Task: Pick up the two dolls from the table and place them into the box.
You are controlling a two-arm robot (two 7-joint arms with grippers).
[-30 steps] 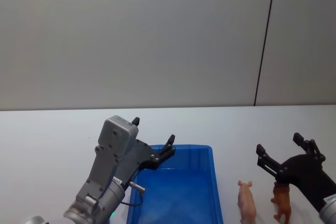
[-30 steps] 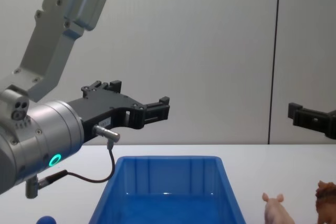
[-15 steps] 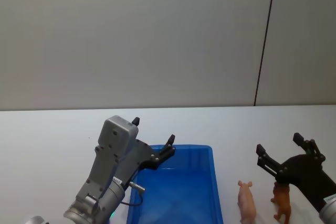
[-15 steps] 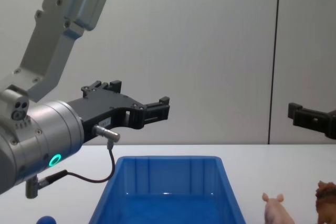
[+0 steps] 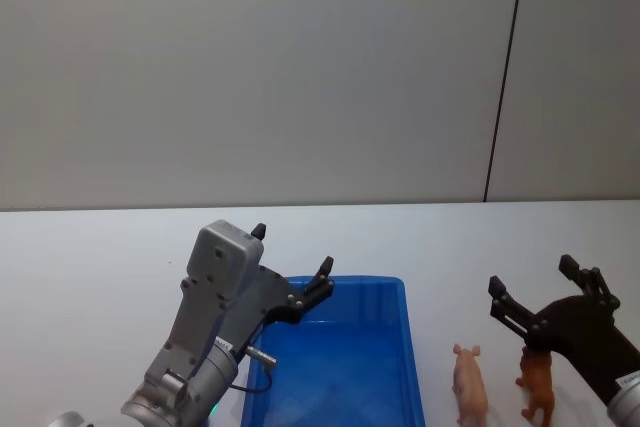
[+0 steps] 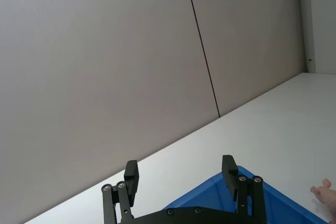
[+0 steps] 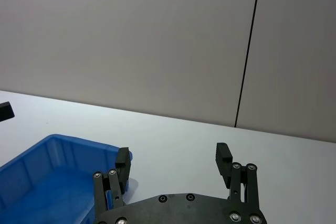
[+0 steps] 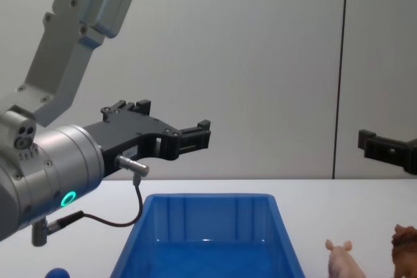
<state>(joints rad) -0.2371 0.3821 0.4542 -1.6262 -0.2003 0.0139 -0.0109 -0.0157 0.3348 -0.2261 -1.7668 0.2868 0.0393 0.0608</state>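
The pale pink pig [image 5: 469,383] [image 8: 343,258] stands on the white table [image 5: 90,267] just right of the blue box [image 5: 340,367] [image 8: 208,232]. The brown lion [image 5: 537,385] [image 8: 405,249] stands right of the pig, partly behind my right arm. My right gripper [image 5: 534,284] [image 7: 173,161] hovers open above the two dolls, holding nothing. My left gripper [image 5: 292,258] [image 6: 179,174] is open and empty above the box's far left corner. The box looks empty inside.
A small blue ball [image 8: 57,273] lies on the table left of the box. A grey wall with a dark vertical seam [image 5: 503,77] rises behind the table. Bare tabletop stretches beyond the box and to the left.
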